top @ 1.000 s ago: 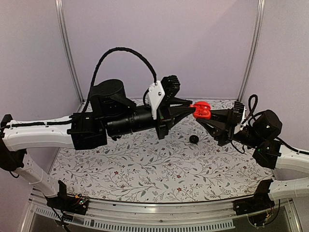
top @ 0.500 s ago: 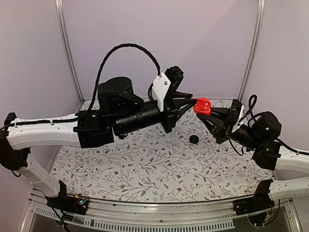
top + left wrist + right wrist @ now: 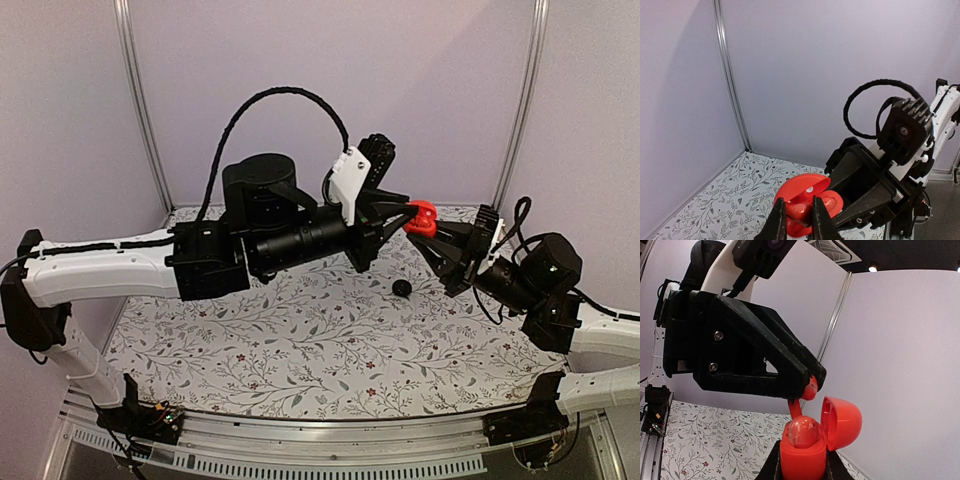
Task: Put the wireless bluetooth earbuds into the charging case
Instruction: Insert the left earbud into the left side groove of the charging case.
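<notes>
The left arm [image 3: 110, 272] has swung rightward over the last second, so its wrist now sits closer to the centre of the top view. The left gripper [image 3: 405, 213] stays clenched, pinching a red earbud [image 3: 809, 388] at the very tips of its fingers. The bud's stem hangs down toward the open charging case [image 3: 800, 460]. The case has also drifted slightly right with it. The move reads as fine alignment rather than insertion, since the bud is still above the socket and not yet seated.

In the right wrist view a second red earbud [image 3: 801, 431] already lies in the case, just beside the hanging stem. The lid [image 3: 841, 421] stands hinged open to the right. One bud therefore looks done and the other is about to go in.

The right gripper [image 3: 432, 234] grasps the case body from the right, jaws closed on its sides, holding it in the air well above the floral table [image 3: 300, 340].

A small black piece [image 3: 402, 288], probably another earbud, lies loose on the table below the two grippers and is not in the way. The likeliest hindrances are the seated bud crowding the stem and the left fingertips bumping the case rim or the lid
</notes>
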Robot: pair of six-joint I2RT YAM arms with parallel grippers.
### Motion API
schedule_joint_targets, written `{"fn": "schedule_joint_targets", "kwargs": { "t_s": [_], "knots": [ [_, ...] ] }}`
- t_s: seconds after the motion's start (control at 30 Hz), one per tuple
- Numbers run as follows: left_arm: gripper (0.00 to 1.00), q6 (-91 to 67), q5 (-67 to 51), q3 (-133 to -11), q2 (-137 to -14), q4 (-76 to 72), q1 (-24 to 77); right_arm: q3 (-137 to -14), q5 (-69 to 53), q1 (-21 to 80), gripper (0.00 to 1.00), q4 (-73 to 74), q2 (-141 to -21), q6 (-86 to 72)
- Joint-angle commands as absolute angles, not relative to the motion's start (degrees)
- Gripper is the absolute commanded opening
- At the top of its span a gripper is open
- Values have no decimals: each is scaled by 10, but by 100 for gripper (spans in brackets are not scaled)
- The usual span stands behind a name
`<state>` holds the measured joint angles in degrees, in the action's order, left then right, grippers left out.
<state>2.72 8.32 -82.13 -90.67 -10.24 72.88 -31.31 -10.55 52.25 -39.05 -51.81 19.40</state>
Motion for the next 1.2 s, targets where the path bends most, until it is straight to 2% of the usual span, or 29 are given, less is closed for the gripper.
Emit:
{"fn": "schedule_joint_targets", "kwargs": {
  "t_s": [0.0,0.53,0.83,1.17],
  "knots": [
    [4,16,82,-844,-920,-76,735,-308,-80,530,0,-409,-516,203],
    [7,-12,95,-881,-952,-24,735,-300,-42,538,0,-428,-517,208],
    [18,-19,100,-910,-964,-2,732,-288,-46,539,0,-443,-512,190],
    [40,-15,62,-915,-953,-14,729,-266,-45,538,0,-459,-511,144]
  ]
}}
